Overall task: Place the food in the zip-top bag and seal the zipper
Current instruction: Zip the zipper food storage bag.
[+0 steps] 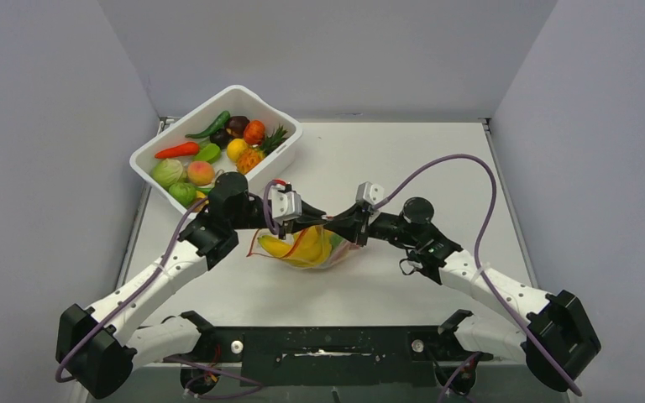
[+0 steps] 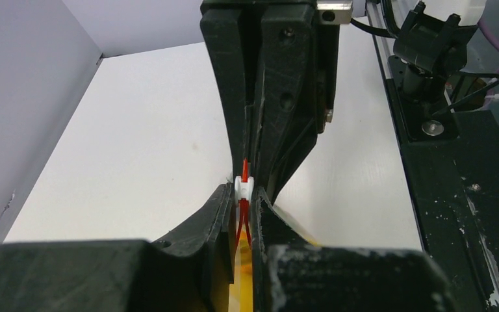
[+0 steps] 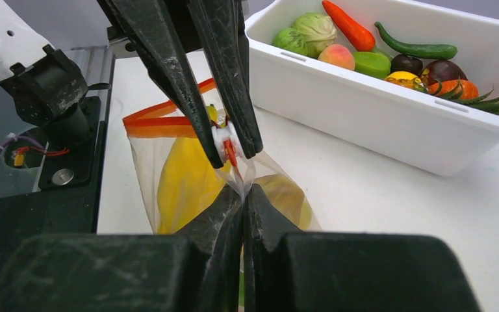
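Observation:
The clear zip-top bag hangs between my two grippers at mid-table, with yellow bananas inside. My left gripper is shut on the white slider of the red zipper. My right gripper is shut on the bag's clear edge just below the slider, facing the left gripper. In the top view the left gripper and the right gripper meet tip to tip above the bag. Behind the slider the red strip shows two separate lips. More food lies in the white tub.
The white tub stands at the back left with a carrot, a green cucumber, cabbages, a peach and a dark plum. The black base rail runs along the near edge. Grey walls close in the sides.

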You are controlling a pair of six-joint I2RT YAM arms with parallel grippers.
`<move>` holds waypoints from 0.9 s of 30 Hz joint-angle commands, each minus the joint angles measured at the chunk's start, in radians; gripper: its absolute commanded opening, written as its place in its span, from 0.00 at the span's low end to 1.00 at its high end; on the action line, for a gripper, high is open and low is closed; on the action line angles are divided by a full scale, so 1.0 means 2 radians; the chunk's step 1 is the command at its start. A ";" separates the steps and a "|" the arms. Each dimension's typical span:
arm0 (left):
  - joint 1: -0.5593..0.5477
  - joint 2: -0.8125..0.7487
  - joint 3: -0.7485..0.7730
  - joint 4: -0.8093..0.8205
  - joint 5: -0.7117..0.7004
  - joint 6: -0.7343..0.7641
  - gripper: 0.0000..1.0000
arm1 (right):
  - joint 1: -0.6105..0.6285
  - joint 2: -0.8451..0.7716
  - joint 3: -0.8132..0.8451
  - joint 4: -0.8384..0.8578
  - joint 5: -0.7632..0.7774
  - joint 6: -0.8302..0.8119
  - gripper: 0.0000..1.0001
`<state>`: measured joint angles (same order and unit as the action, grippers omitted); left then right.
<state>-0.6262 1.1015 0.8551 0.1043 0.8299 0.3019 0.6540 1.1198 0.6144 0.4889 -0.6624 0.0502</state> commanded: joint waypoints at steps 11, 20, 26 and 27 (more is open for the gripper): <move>0.021 -0.032 0.011 -0.023 0.000 0.009 0.00 | -0.022 -0.066 -0.032 0.087 0.011 0.029 0.00; 0.032 -0.042 0.004 -0.033 -0.001 0.009 0.00 | -0.028 -0.080 -0.043 0.083 0.013 0.029 0.00; 0.032 -0.040 0.003 -0.007 0.020 -0.008 0.00 | -0.027 -0.065 -0.024 0.062 0.003 0.034 0.35; 0.032 -0.039 0.003 -0.003 0.022 -0.010 0.00 | -0.027 -0.063 -0.019 0.058 -0.002 0.035 0.41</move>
<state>-0.5758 1.0550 0.8528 0.0334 0.8501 0.3080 0.6109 0.9985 0.5266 0.5667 -0.6624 0.1184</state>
